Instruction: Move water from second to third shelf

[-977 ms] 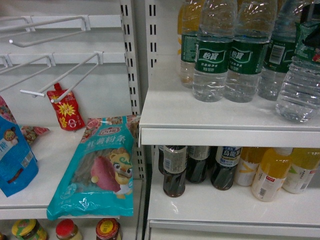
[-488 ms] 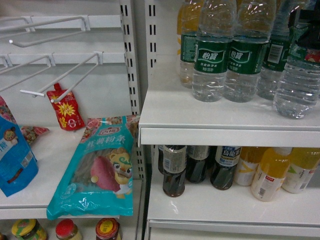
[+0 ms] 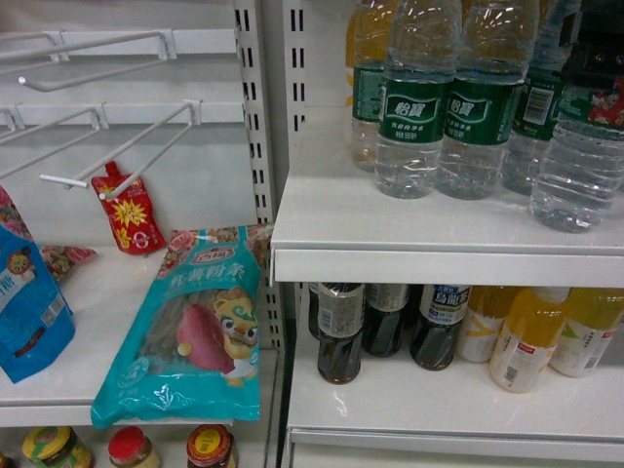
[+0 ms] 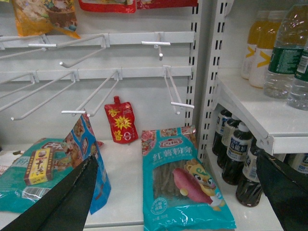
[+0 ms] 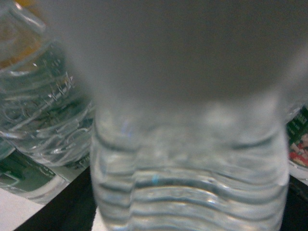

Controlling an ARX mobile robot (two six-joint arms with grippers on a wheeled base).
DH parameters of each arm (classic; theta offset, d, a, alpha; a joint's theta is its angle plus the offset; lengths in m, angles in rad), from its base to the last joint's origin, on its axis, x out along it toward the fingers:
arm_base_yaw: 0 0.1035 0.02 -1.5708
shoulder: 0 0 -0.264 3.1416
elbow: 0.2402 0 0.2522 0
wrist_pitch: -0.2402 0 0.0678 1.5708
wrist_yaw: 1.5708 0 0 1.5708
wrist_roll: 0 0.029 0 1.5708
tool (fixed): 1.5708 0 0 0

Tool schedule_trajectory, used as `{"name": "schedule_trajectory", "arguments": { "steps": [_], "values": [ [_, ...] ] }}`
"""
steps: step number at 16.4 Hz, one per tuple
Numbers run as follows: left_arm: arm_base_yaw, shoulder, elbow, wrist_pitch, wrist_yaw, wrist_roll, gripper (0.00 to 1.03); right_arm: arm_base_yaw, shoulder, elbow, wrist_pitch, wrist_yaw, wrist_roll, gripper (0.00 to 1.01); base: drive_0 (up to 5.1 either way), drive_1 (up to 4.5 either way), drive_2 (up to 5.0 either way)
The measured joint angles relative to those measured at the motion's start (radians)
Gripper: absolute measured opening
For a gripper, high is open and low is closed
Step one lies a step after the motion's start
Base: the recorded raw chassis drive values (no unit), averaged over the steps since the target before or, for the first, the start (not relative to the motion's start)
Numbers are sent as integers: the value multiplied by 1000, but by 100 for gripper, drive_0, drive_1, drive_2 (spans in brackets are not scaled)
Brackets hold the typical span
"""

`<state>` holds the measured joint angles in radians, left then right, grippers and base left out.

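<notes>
The water bottle (image 3: 577, 161), clear and ribbed with a green label, is at the far right of the upper white shelf (image 3: 390, 229), in front of the other water bottles (image 3: 414, 107). My right gripper (image 3: 597, 60) shows as a dark shape at its upper part. In the right wrist view the bottle (image 5: 187, 159) fills the frame, and the right gripper (image 5: 187, 214) is shut on it, a black finger on each side. Whether its base rests on the shelf I cannot tell. My left gripper (image 4: 173, 192) is open and holds nothing, in front of the left bay.
Dark drink bottles (image 3: 339, 331) and yellow juice bottles (image 3: 526, 336) stand on the shelf below. A teal noodle packet (image 3: 195, 331), a blue bag (image 3: 29, 302) and a red pouch (image 3: 127, 210) occupy the left bay, under white wire hooks (image 3: 117, 161). Jars (image 3: 210, 448) sit lower.
The held water bottle has shifted a little to the left and slightly up, and stands more upright. The rest of the shelf is unchanged.
</notes>
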<state>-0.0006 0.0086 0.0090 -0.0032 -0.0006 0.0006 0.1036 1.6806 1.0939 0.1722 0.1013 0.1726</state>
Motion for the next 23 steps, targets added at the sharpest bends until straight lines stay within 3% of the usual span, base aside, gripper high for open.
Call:
{"name": "schedule_trajectory", "arguments": {
  "steps": [2, 6, 11, 13, 17, 18, 19, 20, 21, 23],
  "values": [
    [0, 0, 0, 0, 0, 0, 98, 0, 0, 6, 15, -5, 3, 100, 0, 0, 0],
    [0, 0, 0, 0, 0, 0, 98, 0, -39, 6, -45, -5, -10, 98, 0, 0, 0],
    [0, 0, 0, 0, 0, 0, 98, -6, -198, -92, -121, -51, -78, 98, 0, 0, 0],
    [0, 0, 0, 0, 0, 0, 98, -6, -282, -175, -95, -55, -107, 98, 0, 0, 0],
    [0, 0, 0, 0, 0, 0, 98, -41, -527, -307, -153, -119, -96, 98, 0, 0, 0],
    [0, 0, 0, 0, 0, 0, 98, -56, -554, -367, -103, -118, -99, 96, 0, 0, 0],
    [0, 0, 0, 0, 0, 0, 98, -95, -612, -499, 146, -105, -130, 84, 0, 0, 0],
    [0, 0, 0, 0, 0, 0, 98, -108, -706, -622, 295, -98, -146, 71, 0, 0, 0],
    [0, 0, 0, 0, 0, 0, 98, -109, -791, -699, 327, -98, -152, 60, 0, 0, 0],
    [0, 0, 0, 0, 0, 0, 98, -109, -973, -818, 199, -98, -164, 34, 0, 0, 0]
  ]
}}
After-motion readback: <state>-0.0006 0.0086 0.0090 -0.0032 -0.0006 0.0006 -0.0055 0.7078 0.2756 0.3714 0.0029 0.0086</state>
